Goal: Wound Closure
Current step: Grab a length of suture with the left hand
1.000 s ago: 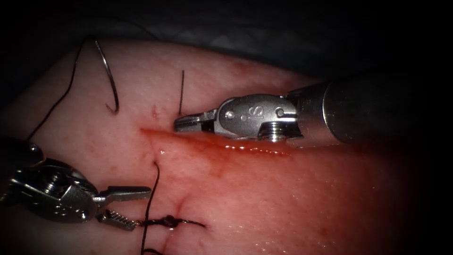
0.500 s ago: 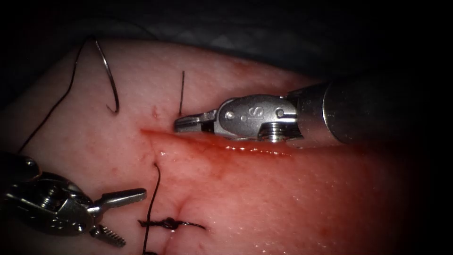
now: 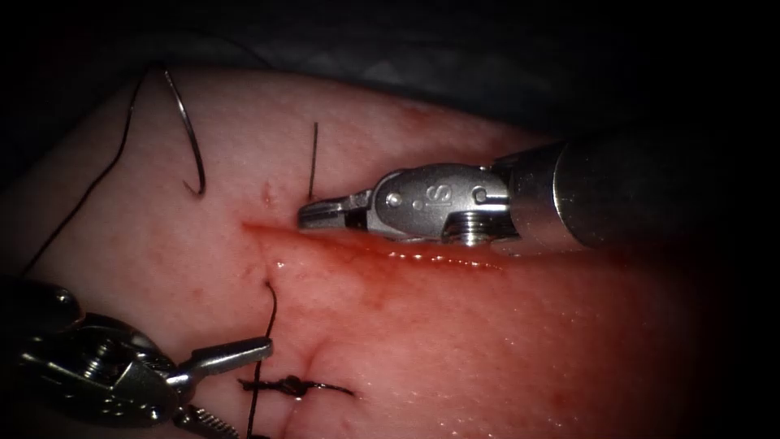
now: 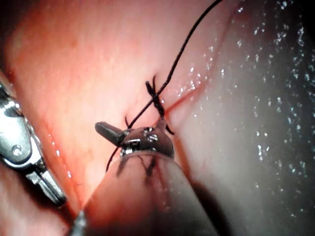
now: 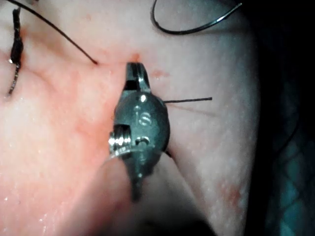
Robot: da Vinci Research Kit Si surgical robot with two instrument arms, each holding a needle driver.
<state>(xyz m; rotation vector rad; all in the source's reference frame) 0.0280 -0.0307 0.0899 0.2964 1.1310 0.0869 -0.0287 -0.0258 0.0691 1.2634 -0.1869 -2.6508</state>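
The curved needle (image 3: 188, 138) lies free on the tissue (image 3: 455, 341), up and to the left of the cut (image 3: 325, 237); neither tool holds it. Its thread (image 3: 81, 207) trails down to the left. My right tool (image 3: 317, 214) rests at the cut's left end with jaws shut and nothing held; a short thread end (image 3: 313, 158) stands just behind its tip. My left tool (image 3: 231, 390) is at the lower left, jaws open, empty, beside the thread strand (image 3: 266, 325) that runs down past a tied knot (image 3: 292, 385). That knot (image 4: 156, 101) sits just beyond the left tool (image 4: 142, 140).
Red fluid (image 3: 422, 258) pools along the cut under the right tool's wrist. The tissue's far edge (image 3: 366, 89) borders dark cloth. The needle (image 5: 192, 27) and the thread end (image 5: 189, 101) lie near the right tool (image 5: 134, 73). The right tool (image 4: 24, 152) also appears beside the left one.
The left tool dipped down and left, then came back right, ending lower, its jaws open throughout. The right tool, needle and thread end have stayed put.
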